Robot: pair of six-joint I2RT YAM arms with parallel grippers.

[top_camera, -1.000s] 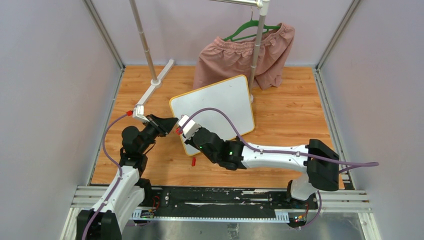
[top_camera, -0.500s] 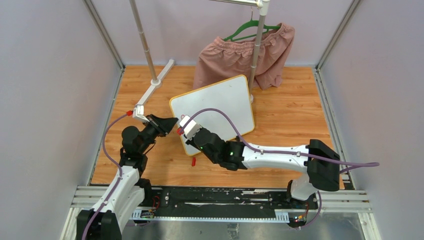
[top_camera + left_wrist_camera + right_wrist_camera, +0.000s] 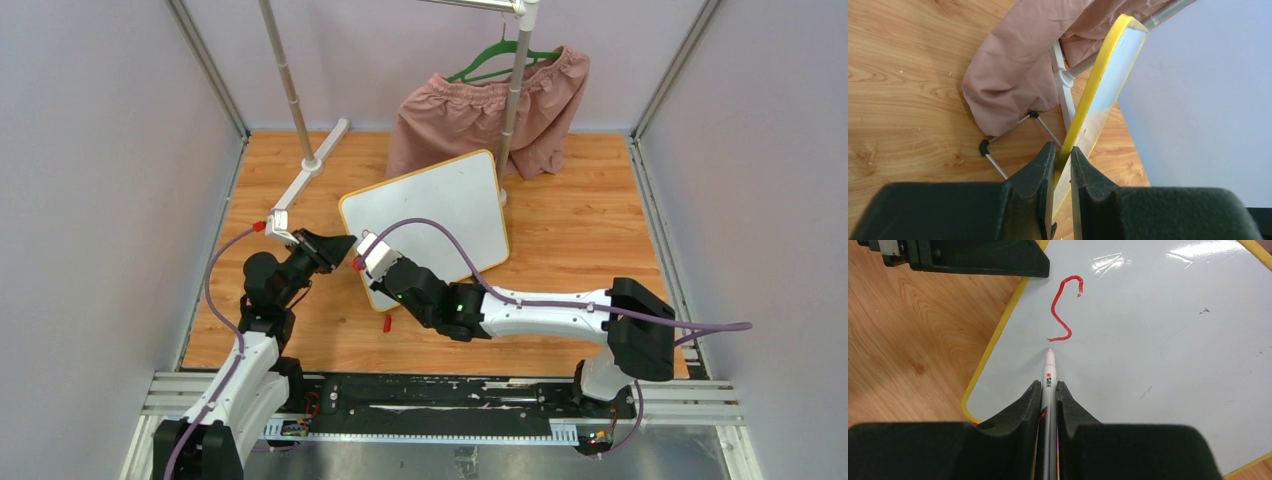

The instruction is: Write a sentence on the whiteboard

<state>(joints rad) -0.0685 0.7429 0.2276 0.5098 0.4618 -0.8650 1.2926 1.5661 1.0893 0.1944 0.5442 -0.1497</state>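
The whiteboard (image 3: 440, 210) with its yellow rim lies tilted on the wooden table. My left gripper (image 3: 340, 250) is shut on its near-left edge, and the yellow rim (image 3: 1098, 75) sits between the fingers of the left gripper (image 3: 1063, 150). My right gripper (image 3: 368, 255) is shut on a white marker (image 3: 1049, 375) and points at the whiteboard (image 3: 1158, 340). Of the sentence, one red S-shaped stroke (image 3: 1063, 310) shows near the left edge. The marker tip sits just below the stroke's lower end. Whether it touches the board I cannot tell.
Pink shorts (image 3: 490, 110) hang from a green hanger on a metal rack behind the board. The rack's white foot (image 3: 310, 180) runs along the left. A small red cap (image 3: 387, 323) lies on the table near my right wrist. Grey walls close both sides.
My right arm has barely moved with the marker. The left arm and the board have not moved.
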